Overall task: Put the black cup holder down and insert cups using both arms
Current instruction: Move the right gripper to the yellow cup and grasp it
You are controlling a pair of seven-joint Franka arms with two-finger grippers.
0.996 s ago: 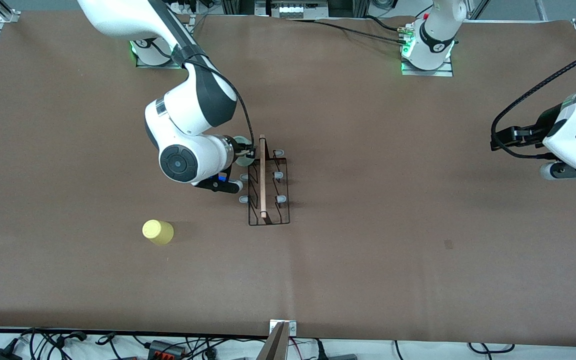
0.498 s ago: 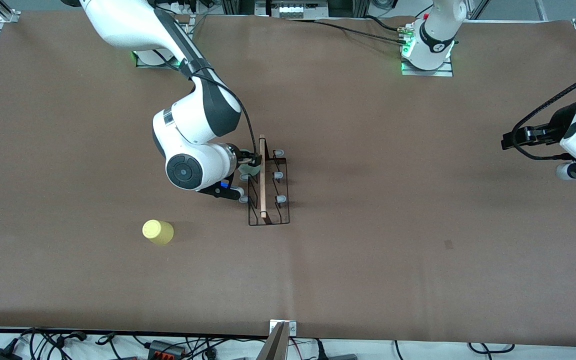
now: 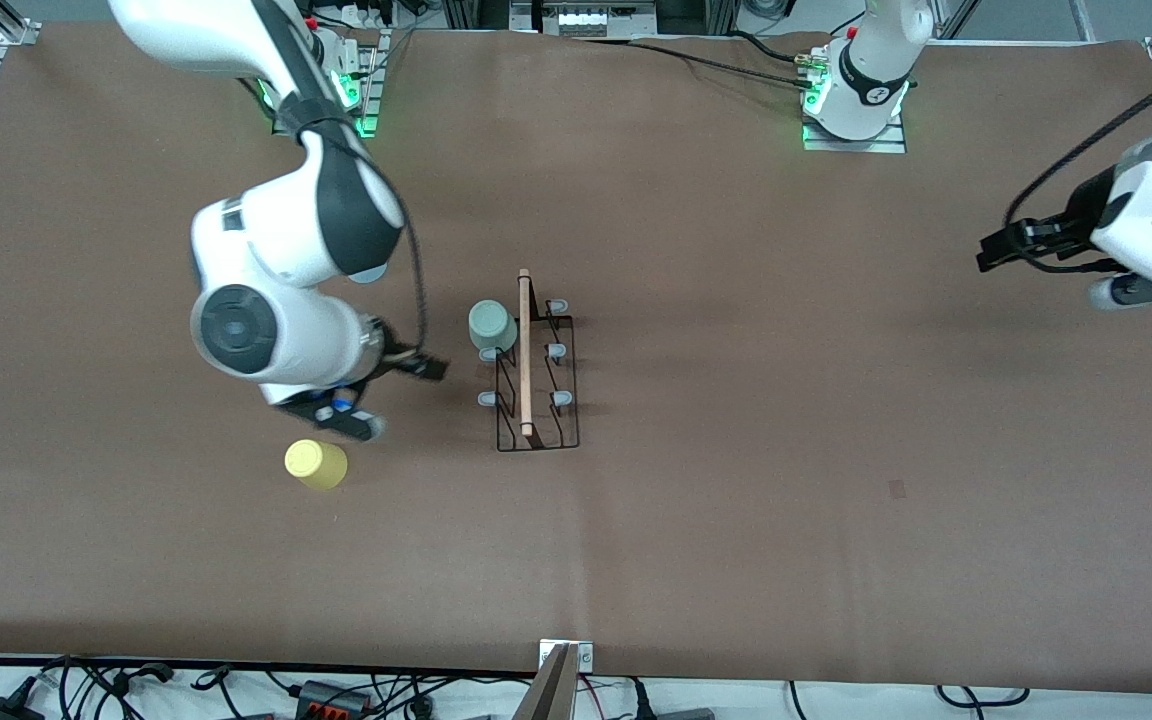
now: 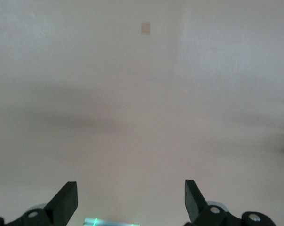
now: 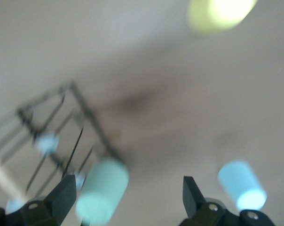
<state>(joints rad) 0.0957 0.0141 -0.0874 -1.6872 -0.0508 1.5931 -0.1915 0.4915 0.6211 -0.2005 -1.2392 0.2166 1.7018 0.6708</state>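
The black cup holder point(image 3: 536, 372) stands mid-table, its wooden handle on top. The pale green cup point(image 3: 492, 326) sits upside down on its prong farthest from the front camera, on the right arm's side; it also shows in the right wrist view point(image 5: 102, 190) beside the rack point(image 5: 48, 122). My right gripper point(image 3: 426, 368) is open and empty point(image 5: 128, 200), apart from the rack toward the right arm's end. The yellow cup point(image 3: 315, 464) stands on the table near it point(image 5: 222, 12). The light blue cup point(image 5: 240, 186) shows in the right wrist view and, partly hidden under the right arm, in the front view. My left gripper point(image 3: 1136, 292) is open and empty point(image 4: 131, 202).
The brown table point(image 3: 786, 450) has a small dark mark point(image 3: 897, 488), also seen in the left wrist view point(image 4: 145, 28). Cables and a metal bracket point(image 3: 564, 660) lie along the table's near edge. The left arm waits at its end of the table.
My right gripper let go of the green cup on the rack's prong and drew back toward the right arm's end, close to the yellow cup. The left arm shifted slightly.
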